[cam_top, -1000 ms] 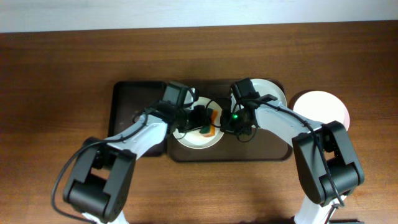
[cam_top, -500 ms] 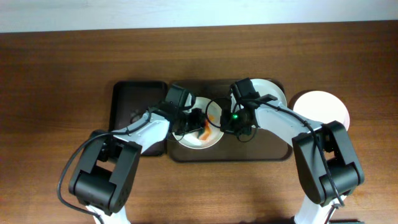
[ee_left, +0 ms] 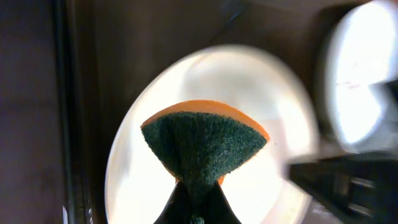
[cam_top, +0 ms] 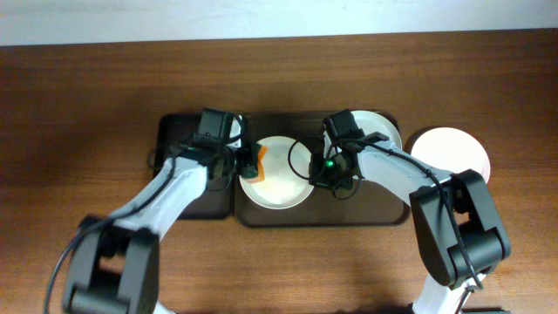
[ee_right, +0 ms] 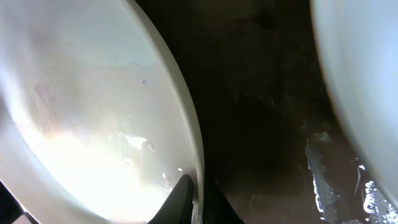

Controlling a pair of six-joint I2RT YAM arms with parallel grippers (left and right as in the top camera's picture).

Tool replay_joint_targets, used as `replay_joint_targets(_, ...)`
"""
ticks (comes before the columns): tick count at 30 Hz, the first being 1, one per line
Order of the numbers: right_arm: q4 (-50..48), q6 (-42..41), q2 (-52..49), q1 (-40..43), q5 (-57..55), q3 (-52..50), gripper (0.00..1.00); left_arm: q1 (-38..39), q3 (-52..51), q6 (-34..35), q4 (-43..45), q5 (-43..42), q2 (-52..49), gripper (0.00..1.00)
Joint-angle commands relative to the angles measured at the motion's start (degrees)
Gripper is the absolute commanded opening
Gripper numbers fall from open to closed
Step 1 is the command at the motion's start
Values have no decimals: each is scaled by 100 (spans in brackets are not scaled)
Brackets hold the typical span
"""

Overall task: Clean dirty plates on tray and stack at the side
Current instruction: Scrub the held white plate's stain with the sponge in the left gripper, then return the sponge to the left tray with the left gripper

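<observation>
my left claw (cam_top: 248, 162) clamped on sponge (ee_left: 202, 146), at 9 o'clock rim of white plate (cam_top: 281, 187) on tray (cam_top: 357, 217). right claw (cam_top: 316, 171) pinches plate's 3 o'clock rim. best bet: steady pinch, carry sponge left off plate, release over left tray.

Ahead of our left gripper (cam_top: 252, 163) and sponge (ee_left: 205, 146): open plate (cam_top: 281, 187) face.
Its far rim: our right gripper (cam_top: 316, 171) blocks.
Behind that gripper: second plate (cam_top: 390, 129), near.
</observation>
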State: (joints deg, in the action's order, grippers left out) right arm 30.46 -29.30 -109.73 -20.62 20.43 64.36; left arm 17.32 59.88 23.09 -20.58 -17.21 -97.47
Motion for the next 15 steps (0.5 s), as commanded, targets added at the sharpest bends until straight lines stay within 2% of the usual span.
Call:
replay_joint_targets(1, 85, 59, -122, -52, -267, -103, 9, -9, 28, -496, -24, 382, 979, 0)
replay_joint_targets(6, 87, 59, -122, -52, -264, -103, 9, -114, 28, -503, -105, 1235, 1250, 0)
replay_joint_targets(11, 92, 59, -122, -52, -264, -103, 9, -138, 17, -503, -634, 2830, 1071, 0)
replay_joint_targets(15, 101, 59, -122, -52, -264, -103, 9, -138, 15, -503, -1021, 2955, 605, 0)
